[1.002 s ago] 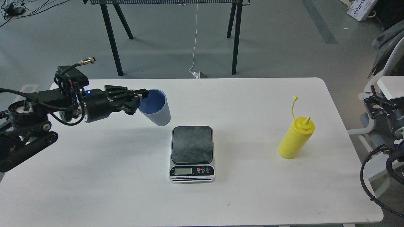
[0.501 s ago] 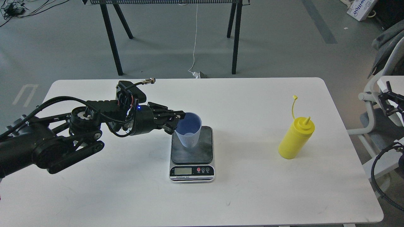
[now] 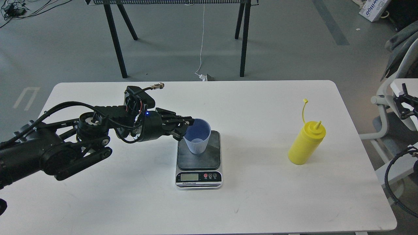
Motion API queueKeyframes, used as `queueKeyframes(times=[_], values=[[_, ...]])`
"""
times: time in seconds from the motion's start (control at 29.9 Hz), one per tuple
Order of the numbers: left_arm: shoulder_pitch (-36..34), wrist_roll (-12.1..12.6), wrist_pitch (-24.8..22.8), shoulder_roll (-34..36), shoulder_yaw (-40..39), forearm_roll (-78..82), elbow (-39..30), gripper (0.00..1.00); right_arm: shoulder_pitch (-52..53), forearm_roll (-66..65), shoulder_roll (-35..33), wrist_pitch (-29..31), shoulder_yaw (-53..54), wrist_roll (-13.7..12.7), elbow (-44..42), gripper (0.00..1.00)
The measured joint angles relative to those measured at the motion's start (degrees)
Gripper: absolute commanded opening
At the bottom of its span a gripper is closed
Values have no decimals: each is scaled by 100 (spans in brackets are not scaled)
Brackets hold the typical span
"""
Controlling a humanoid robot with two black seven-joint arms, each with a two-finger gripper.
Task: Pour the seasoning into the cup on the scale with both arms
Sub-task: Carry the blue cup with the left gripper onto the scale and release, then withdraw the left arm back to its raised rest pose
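Left claw (image 3: 186, 128) clasping ribbed light-blue cup (image 3: 197, 136) (upright) on scale (image 3: 198, 158).

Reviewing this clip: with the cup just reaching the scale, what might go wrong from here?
1. The left gripper is clamped on the rim of the small light-blue tapered plastic cup, so pulling away carelessly could tip it off the flat grey kitchen scale.
2. The cup sits near the platform's middle, leaving some margin.
3. The tall yellow plastic squeeze bottle could topple if grasped badly.
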Motion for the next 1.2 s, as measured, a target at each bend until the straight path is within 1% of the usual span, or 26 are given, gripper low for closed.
queueKeyframes(times=[0.1,0.3,0.33,0.43,0.47,0.5,0.53,0.57,0.67,0.84,0.9,1.07,1.2], values=[[0,-3,-2,-3,-2,1,1,15,0,0,-7,-1,0,0,-2,100],[-3,-18,-11,24,-2,-4,-5,30,0,0,-6,-1,0,0,-5,100],[-5,-19,-11,29,-2,-11,-6,35,0,0,-3,-1,0,0,-5,100],[-20,-22,-2,61,-4,-60,-9,52,0,0,-2,-1,0,0,-6,100],[-27,-23,9,76,-26,-75,-9,61,0,0,-2,-1,0,0,-6,100],[-37,-26,22,90,-64,-99,-9,73,0,-1,-10,-1,-1,0,-6,100],[-44,-29,36,106,-112,-152,-9,89,-5,-3,-26,-1,-9,-1,-5,100],[-47,-30,67,138,-199,-275,-9,99,-24,-8,-44,-1,-27,-3,-1,100],[-42,-16,205,201,-637,-1084,-9,100,-158,-19,-57,-1,-78,-7,72,100],[-3,-36,257,214,-1084,-3467,2,100,-519,-22,-92,-1,-73,-5,296,100],[-15,-46,268,206,-1222,-4364,6,100,-748,-18,-166,-1,-57,-3,546,100],[0,-59,258,179,-2076,-6320,68,100,-1443,0,-248,0,-23,-13,1327,100],[14,-59,215,27,-2390,-7587,476,100,-2004,8,-174,1,-106,-34,1819,100]])
